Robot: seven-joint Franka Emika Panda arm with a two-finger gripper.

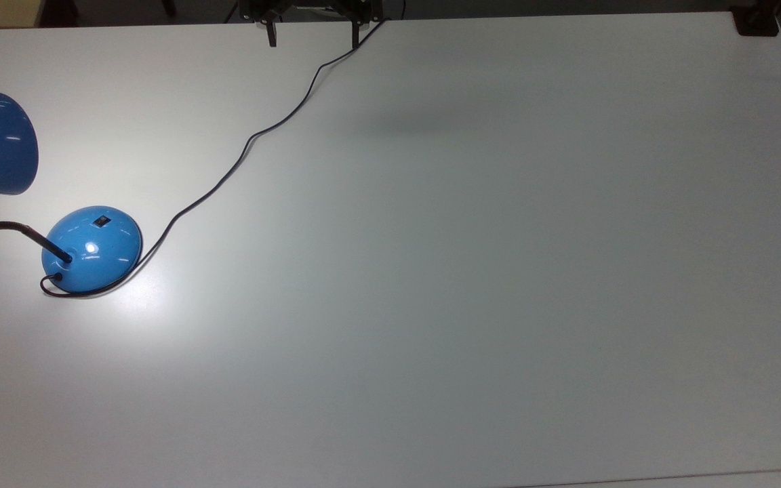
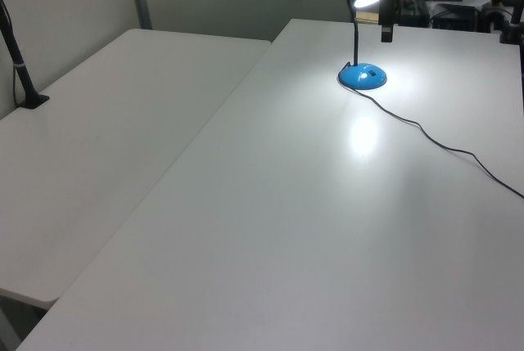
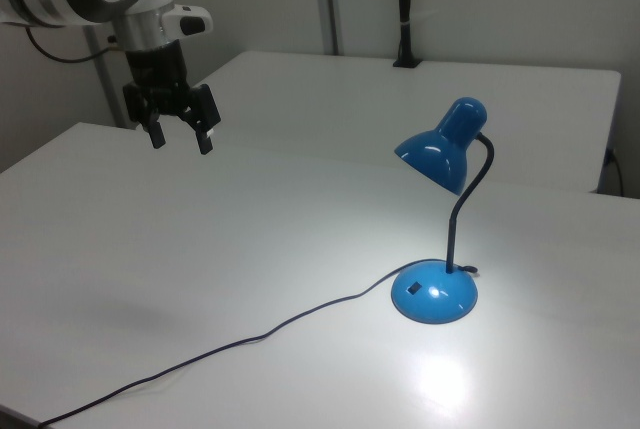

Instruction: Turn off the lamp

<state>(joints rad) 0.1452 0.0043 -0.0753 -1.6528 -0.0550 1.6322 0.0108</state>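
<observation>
In the right view the lamp (image 3: 437,292) stands lit at lower right on the white counter (image 3: 250,249), its cord (image 3: 230,349) trailing to lower left. The end effector (image 3: 180,139) hangs at upper left, fingers spread and empty, well apart from the lamp.

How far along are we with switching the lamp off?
Nothing is done yet: the lamp is lit, with a bright pool of light on the table beside its base. Nothing is in hand: the hand hangs open in the air, well away to the right view's left. Left to do: move over, come down on the black switch on the base and press it.
</observation>
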